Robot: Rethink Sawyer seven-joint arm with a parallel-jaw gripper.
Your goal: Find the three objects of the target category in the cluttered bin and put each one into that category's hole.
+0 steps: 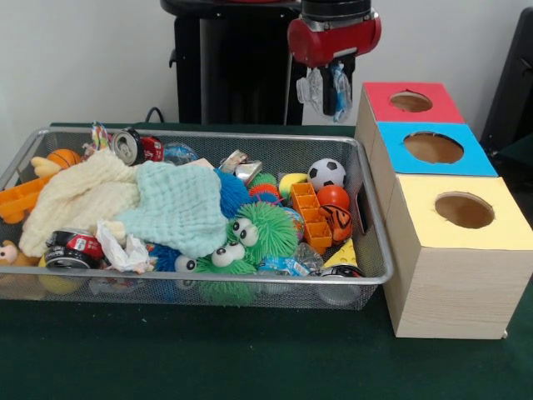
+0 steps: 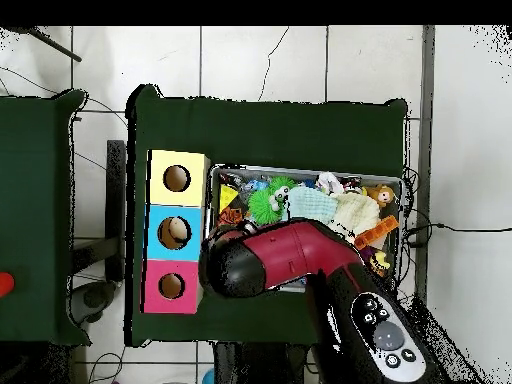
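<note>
My gripper (image 1: pixel 327 92) hangs from the red arm head at the back, above the bin's far right corner and just left of the red box. It is shut on a see-through wrinkly bottle with a blue label (image 1: pixel 315 88), held in the air. The wire-mesh bin (image 1: pixel 250 134) is full of toys. Another see-through bottle with blue on it (image 1: pixel 288 265) lies at the bin's front right, and a similar one (image 1: pixel 178 152) lies at the back. In the overhead view the arm (image 2: pixel 290 255) hides the gripper and covers part of the bin (image 2: pixel 300 169).
Three wooden boxes stand right of the bin, with holes in a red top (image 1: pixel 410 102), a blue top (image 1: pixel 433 147) and a yellow top (image 1: pixel 464 210). The bin holds cloths (image 1: pixel 171 208), red-and-silver cans (image 1: pixel 133 147), spiky balls (image 1: pixel 262 229) and small balls (image 1: pixel 326 173).
</note>
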